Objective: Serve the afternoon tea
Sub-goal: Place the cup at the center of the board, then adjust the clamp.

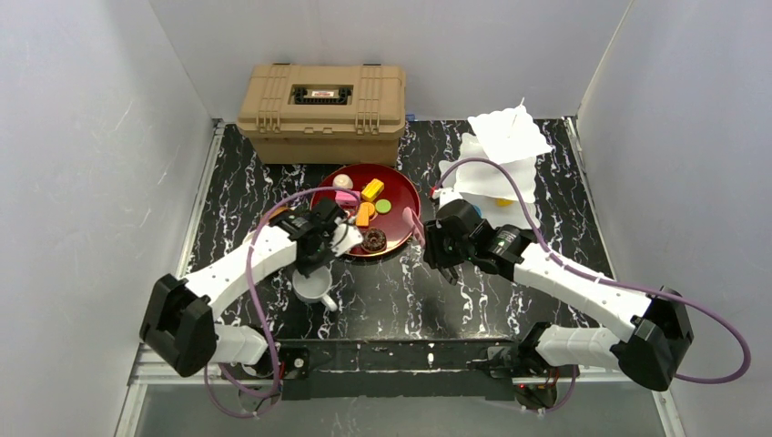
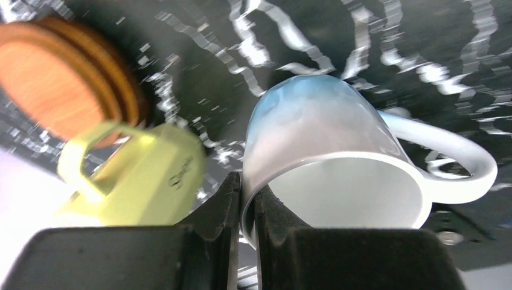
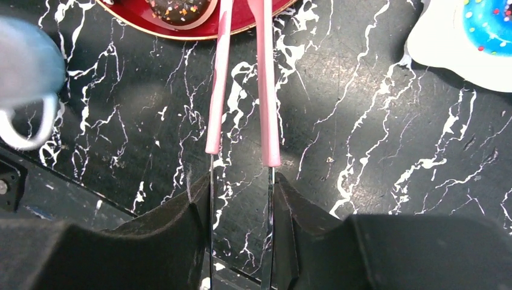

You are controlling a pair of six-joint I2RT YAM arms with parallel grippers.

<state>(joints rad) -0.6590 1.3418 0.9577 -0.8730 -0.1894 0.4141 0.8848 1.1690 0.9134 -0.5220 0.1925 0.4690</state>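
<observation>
As seen from above, backing the black marbled table (image 1: 401, 296): tan toolbox (image 1: 321, 110). Nearer, red plate (image 1: 350, 170) of toy pastries (image 1: 371, 191). Just in front of it, white mug (image 2: 314, 127), pinched by the rim in the left gripper (image 2: 247, 199), jaws nearly together on its wall. Alongside, pale yellow mug (image 2: 145, 181), perhaps tipped over, next to a brown coaster (image 2: 54, 84). Clamped in the half-closed right gripper (image 3: 241, 187): metal tongs (image 3: 268, 90), pink arms reaching over the plate's rim beside a chocolate donut (image 3: 178, 9).

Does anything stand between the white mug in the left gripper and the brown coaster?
Yes. The pale yellow mug sits close beside the white mug, held at its rim by the left gripper, and overlaps the near edge of the brown coaster in the wrist view. Whether it rests on the coaster is unclear.
</observation>
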